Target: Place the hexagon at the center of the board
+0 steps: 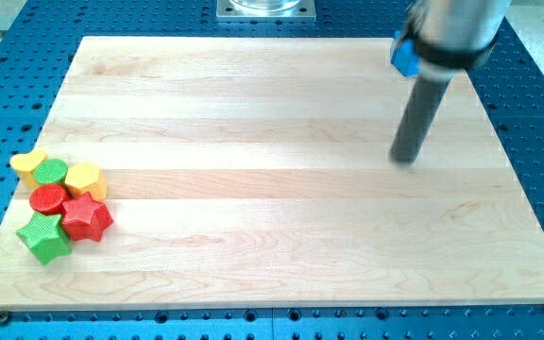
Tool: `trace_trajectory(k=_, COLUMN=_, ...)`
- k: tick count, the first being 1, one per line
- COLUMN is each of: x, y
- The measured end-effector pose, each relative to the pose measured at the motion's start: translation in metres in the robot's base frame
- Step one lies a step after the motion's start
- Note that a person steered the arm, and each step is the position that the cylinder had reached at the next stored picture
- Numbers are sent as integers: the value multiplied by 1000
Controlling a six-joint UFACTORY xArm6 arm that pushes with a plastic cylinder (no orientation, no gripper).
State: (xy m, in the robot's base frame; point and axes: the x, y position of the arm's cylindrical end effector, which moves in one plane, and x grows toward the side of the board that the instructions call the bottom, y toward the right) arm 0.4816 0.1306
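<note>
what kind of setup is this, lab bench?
Likely a robotics lab bench: a wooden board lies on a blue perforated mounting table, my tip moves just over it, and small coloured blocks, one a yellow hexagon, cluster at the view's left.

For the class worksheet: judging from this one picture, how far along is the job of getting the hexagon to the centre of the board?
Done: nothing visible. The yellow hexagon sits in the cluster at the view's left edge, touching the red star and red cylinder.
In hand: my tip is moving far off at the view's right, touching no block.
Left: crossing the wooden board, freeing the hexagon and pushing it to the centre.
</note>
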Motion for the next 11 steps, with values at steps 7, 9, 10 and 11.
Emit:
trace_trajectory(k=7, x=42, y=-395)
trace_trajectory(k=9, x=-14, y=-382)
trace_trajectory(k=10, x=-15, y=-344)
trace_trajectory(k=11, x=-17, y=-314)
